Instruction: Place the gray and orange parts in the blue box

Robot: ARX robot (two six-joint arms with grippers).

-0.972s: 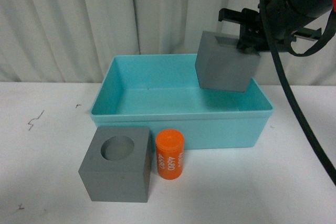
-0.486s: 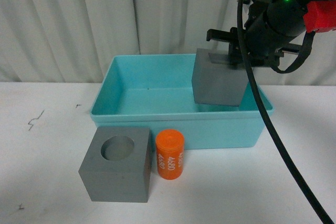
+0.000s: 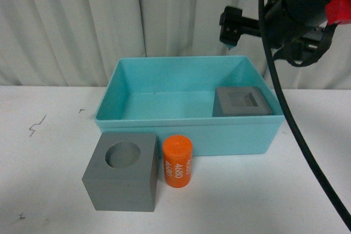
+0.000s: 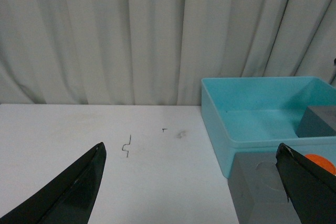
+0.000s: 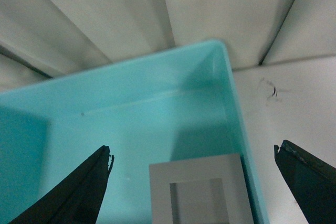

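The blue box point(image 3: 186, 118) stands on the white table. Inside it, at its right end, rests the gray cube with a square recess point(image 3: 243, 102), recess up. My right gripper point(image 3: 269, 35) hangs open above that cube, apart from it; in the right wrist view the cube point(image 5: 197, 192) lies below the gripper point(image 5: 192, 151) and the box wall point(image 5: 237, 114) runs beside it. In front of the box sit the gray cube with a round hole point(image 3: 122, 171) and the orange cylinder point(image 3: 177, 161) printed "4680". My left gripper point(image 4: 190, 153) is open and empty over the table, beside the round-hole cube point(image 4: 262, 192).
A white curtain point(image 3: 82, 20) hangs behind the table point(image 3: 44, 152). A black cable point(image 3: 299, 119) trails down from the right arm past the box's right end. Small pen marks point(image 4: 126, 146) dot the tabletop left of the box.
My right gripper opened and let go of the square-recess cube, which dropped from above the rim onto the box floor. The gripper then stayed above the box.
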